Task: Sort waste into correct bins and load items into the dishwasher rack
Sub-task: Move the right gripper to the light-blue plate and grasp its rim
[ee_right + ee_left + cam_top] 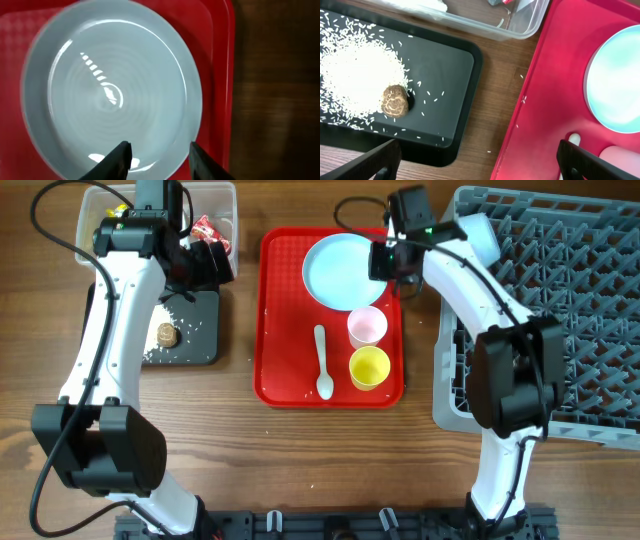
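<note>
Right wrist view: the right gripper stands with its jaws apart across the rim of the light-blue plate. One finger is over the dish and the other is outside it, above the red serving tray; no pinch shows. Loading the plate looks to be the step in hand. The next move calls for closing on the rim, lifting it over the tray's raised lip and carrying it to the dishwasher rack, just beside the tray. The pink cup, yellow cup and white spoon crowd the same tray near the plate, so straight up is the freest way out. The left gripper, wide open and empty, hangs well apart between the red tray and the black tray, which holds the rice and the brown food piece.
</note>
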### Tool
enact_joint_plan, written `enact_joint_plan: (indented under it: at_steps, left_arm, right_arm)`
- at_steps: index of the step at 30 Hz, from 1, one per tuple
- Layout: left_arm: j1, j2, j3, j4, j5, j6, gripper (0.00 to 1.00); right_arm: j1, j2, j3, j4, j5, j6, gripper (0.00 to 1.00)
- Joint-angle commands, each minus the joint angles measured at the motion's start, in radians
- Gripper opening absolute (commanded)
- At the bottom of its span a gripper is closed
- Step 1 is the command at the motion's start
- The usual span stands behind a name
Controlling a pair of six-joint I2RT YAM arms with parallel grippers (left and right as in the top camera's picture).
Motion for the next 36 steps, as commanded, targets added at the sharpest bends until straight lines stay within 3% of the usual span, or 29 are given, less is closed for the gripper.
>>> enact_joint_plan:
  at_steps: [1, 7, 18, 24, 30, 36]
  left_arm:
    - [0.001, 0.006, -0.003, 0.0, -0.013, 0.002, 1.0]
    - [0.001, 0.006, -0.003, 0.0, -0.013, 0.002, 1.0]
    - [0.001, 0.006, -0.003, 0.0, -0.013, 0.002, 1.0]
    - [0.001, 0.006, -0.003, 0.0, -0.013, 0.002, 1.0]
    - [0.001, 0.006, -0.003, 0.0, -0.013, 0.002, 1.0]
    - [0.001, 0.006, -0.003, 0.0, -0.013, 0.002, 1.0]
  right_arm:
    - [0.004, 0.02, -0.055, 0.044, 0.039, 0.041, 0.38]
    - [0.005, 0.035, -0.116, 0.135, 0.071, 0.113, 0.29]
    - [0.006, 0.08, -0.116, 0.138, 0.059, 0.186, 0.27]
    - [0.006, 0.1, -0.116, 0.152, 0.024, 0.225, 0.04]
    - [0.005, 0.099, -0.085, 0.166, 0.034, 0.212, 0.04]
    - [0.005, 0.031, -0.01, 0.161, 0.047, 0.102, 0.04]
